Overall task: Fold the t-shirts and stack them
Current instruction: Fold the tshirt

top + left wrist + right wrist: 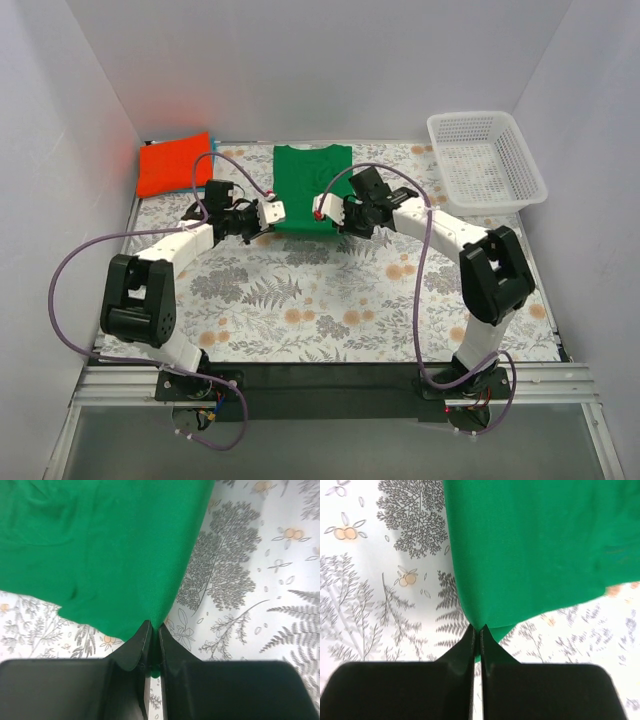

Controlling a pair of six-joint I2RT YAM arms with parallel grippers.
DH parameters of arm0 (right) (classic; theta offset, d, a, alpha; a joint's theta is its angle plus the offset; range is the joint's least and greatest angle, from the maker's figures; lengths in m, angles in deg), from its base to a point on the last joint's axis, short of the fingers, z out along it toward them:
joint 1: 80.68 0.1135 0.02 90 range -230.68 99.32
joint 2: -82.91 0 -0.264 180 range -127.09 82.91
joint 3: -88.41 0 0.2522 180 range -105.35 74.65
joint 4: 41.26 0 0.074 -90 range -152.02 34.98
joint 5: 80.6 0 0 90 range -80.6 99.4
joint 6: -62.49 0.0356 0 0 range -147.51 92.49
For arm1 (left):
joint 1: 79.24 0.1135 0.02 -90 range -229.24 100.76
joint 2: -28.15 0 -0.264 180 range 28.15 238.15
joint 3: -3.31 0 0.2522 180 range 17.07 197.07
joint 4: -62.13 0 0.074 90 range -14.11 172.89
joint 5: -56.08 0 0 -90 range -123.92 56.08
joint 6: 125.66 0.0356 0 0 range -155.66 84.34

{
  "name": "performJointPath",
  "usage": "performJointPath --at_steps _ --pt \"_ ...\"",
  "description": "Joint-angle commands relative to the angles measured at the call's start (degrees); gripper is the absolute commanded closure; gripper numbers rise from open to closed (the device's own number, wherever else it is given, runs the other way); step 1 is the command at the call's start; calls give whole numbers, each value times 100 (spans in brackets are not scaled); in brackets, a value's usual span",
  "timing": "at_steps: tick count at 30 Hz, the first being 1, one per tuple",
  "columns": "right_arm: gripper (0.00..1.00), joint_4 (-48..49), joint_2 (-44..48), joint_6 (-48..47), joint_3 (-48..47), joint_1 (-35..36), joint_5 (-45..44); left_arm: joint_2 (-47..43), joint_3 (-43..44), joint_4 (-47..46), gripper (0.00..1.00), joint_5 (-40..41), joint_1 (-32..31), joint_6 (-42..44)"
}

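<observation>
Looking at your arms, both have hold of the green t-shirt (312,180). Your left pincer (154,627) is clamped on its near-left corner and your right pincer (479,628) on its near-right corner. The shirt lies at the far middle of the floral surface (330,300), with the orange-red t-shirt (175,166) folded far left and the white basket (487,160) far right.

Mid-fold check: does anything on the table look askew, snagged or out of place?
Nothing stands out. The left gripper and right gripper each pinch a near corner of the green t-shirt, which lies fairly straight. The orange-red t-shirt sits folded at far left; the basket stands upright at far right.
</observation>
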Motion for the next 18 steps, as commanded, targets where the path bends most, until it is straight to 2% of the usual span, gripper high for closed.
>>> performJointPath --at_steps 1,6,11,14,18 --pt "99 -655 648 35 -106 19 196 -656 129 918 100 -275 -3 269" --pt "99 -1288 1307 253 368 265 494 -1394 -134 2359 100 -555 -222 629" --pt "99 -2262 2140 509 992 932 1109 -2773 -853 3509 97 -766 -451 568" --pt "99 -2502 2607 544 1264 1136 1294 -3406 -1057 4203 96 -890 -477 586" --pt "99 -2721 2521 395 976 1136 1172 -3470 -875 4313 98 -847 -477 244"
